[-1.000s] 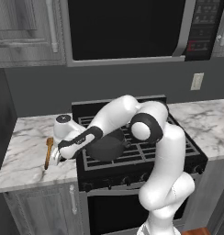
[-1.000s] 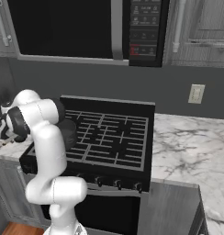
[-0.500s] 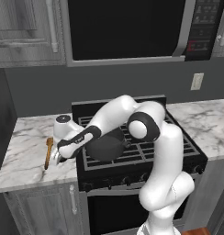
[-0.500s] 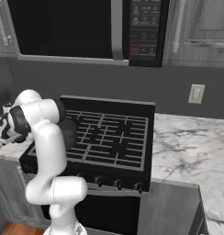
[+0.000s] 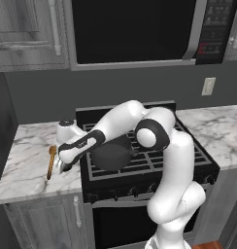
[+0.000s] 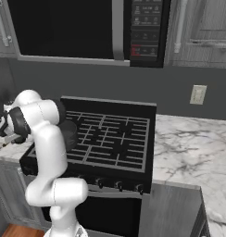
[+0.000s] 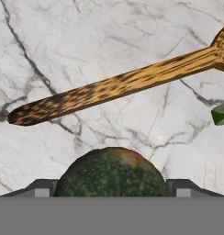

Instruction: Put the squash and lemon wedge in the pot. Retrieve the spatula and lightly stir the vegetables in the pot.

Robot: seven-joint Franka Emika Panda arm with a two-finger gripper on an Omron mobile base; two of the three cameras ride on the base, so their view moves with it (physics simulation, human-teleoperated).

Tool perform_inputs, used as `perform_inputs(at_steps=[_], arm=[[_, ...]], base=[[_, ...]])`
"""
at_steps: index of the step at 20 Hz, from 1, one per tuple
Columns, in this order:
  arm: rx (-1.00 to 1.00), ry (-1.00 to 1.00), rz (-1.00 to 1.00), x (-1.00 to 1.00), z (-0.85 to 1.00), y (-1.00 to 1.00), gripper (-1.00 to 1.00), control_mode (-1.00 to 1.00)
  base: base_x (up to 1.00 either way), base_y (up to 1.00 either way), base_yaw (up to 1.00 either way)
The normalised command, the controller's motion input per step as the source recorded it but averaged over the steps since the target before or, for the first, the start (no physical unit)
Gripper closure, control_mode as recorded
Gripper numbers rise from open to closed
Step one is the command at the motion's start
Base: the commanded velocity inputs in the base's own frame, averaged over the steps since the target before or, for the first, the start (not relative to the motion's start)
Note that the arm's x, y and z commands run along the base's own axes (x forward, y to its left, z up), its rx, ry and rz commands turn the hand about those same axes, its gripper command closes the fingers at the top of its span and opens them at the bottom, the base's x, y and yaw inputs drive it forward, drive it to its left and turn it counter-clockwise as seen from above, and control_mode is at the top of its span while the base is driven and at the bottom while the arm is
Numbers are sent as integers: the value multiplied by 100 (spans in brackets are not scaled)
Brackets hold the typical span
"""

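Low over the marble counter (image 5: pixel 23 160), left of the stove (image 5: pixel 154 160), the gripper (image 5: pixel 66 168) is seen in the left base view, at the end of the white arm reaching leftward across the dark pot (image 5: pixel 111 154). The pot sits on the stove's left front grate. The wooden spatula (image 5: pixel 51 162) lies on the counter just left of the gripper, its length running from near to far. Whether the jaws are parted cannot be told from this view.

From the right base view, the arm's shoulder and elbow are seen at the far left, and the pot (image 6: pixel 68 133) is partly hidden behind them on the stove (image 6: pixel 110 139).

Along the hand view, the squash (image 7: pixel 112 173) is seen between the two dark fingertips (image 7: pixel 40 187), which stand at either side of it; contact with it cannot be judged. Beyond it the spatula (image 7: pixel 118 86) is laid across the marble, and the lemon wedge (image 7: pixel 221 114) is cut off by the right edge.
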Motion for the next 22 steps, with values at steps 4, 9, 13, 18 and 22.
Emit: perform_inputs(at_steps=[4,9,13,18,22], arm=[[1,-13,0,-61,24,-12,100,-100],[0,-11,0,-56,27,0,100,-100],[1,0,-2,-27,56,-17,100,-100],[0,0,-16,-15,67,-24,100,-100],[0,-4,-33,-23,39,-45,100,-100]], base=[[0,0,0],[0,0,0],[0,0,0],[0,0,0],[0,0,0]])
